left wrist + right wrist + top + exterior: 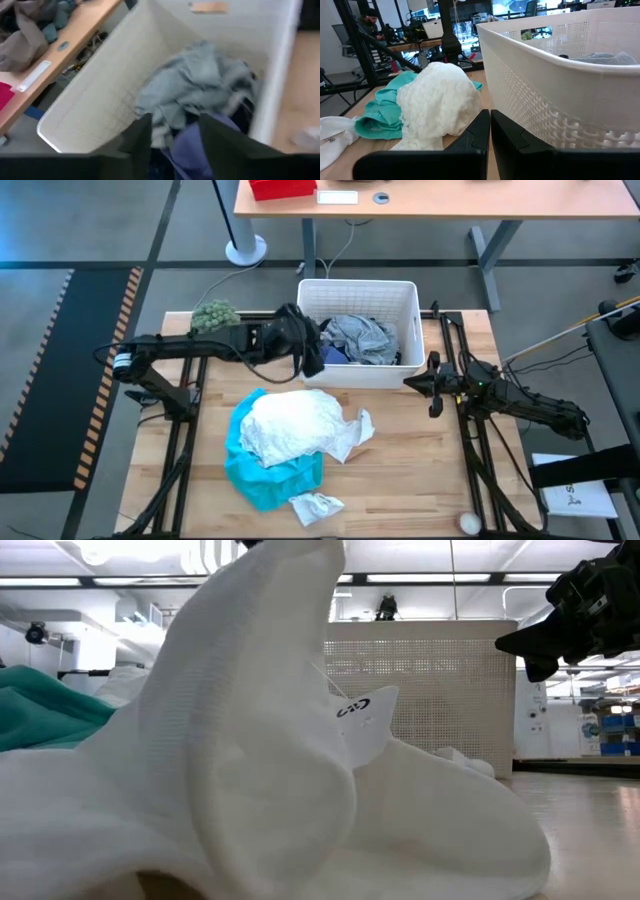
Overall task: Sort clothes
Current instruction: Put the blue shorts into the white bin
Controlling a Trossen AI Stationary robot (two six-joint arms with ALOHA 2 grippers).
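A white bin (pixel 405 300) at the table's far middle holds the grey garment (pixel 362 335) and the navy garment (pixel 335 355). A dark navy fold (pixel 313 360) lies inside the bin's left rim. My left gripper (pixel 298 338) is open above that rim, and navy cloth (pixel 186 150) shows between its fingers. The white garment (pixel 295 425) lies on the turquoise one (pixel 262 475) on the table's near middle, with a white sock (pixel 318 506) beside them. My right gripper (pixel 433 385) is shut and empty by the bin's near right corner. My left gripper's fingers (pixel 142 137) stand on either side of the navy cloth (pixel 186 150), slanting down over the bin's left side. I cannot tell whether they touch it.
A fuzzy green ball (pixel 215 315) sits at the far left behind my left arm. A small pale ball (pixel 466 522) lies at the near right corner. In the low view the white garment (pixel 250 760) fills the foreground. A desk (pixel 450 200) stands beyond the table.
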